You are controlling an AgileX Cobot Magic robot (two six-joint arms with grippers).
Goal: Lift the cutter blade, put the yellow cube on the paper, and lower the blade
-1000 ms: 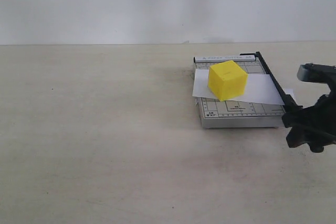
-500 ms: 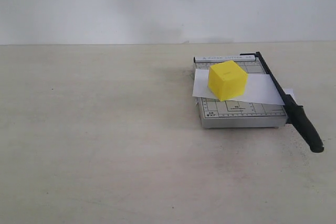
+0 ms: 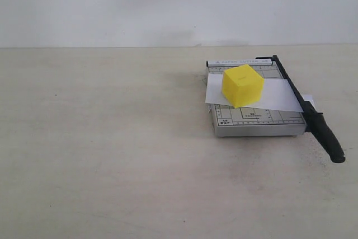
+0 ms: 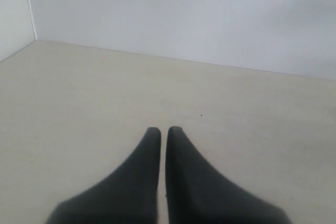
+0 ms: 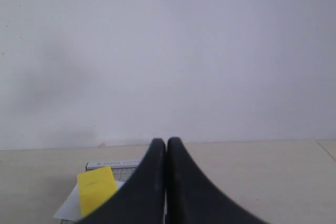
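Note:
The yellow cube (image 3: 242,85) rests on the white paper (image 3: 274,95), which lies across the grey trimmer base (image 3: 254,121). The black cutter blade (image 3: 305,107) lies down flat along the base's right edge, its thick handle end reaching toward the table's front. Neither gripper shows in the exterior view. In the right wrist view my right gripper (image 5: 166,141) is shut and empty, well back from the trimmer, with the yellow cube (image 5: 95,189) and the paper (image 5: 69,208) beside its fingers. My left gripper (image 4: 163,129) is shut and empty over bare table.
The trimmer stands on a pale table (image 3: 112,138) against a white wall (image 3: 168,4). In the left wrist view the wall (image 4: 184,14) meets the table a short way ahead, with a corner at one side.
The right gripper, beside the blade's handle a second ago, has withdrawn out of the exterior view. Cube, paper and blade have not moved.

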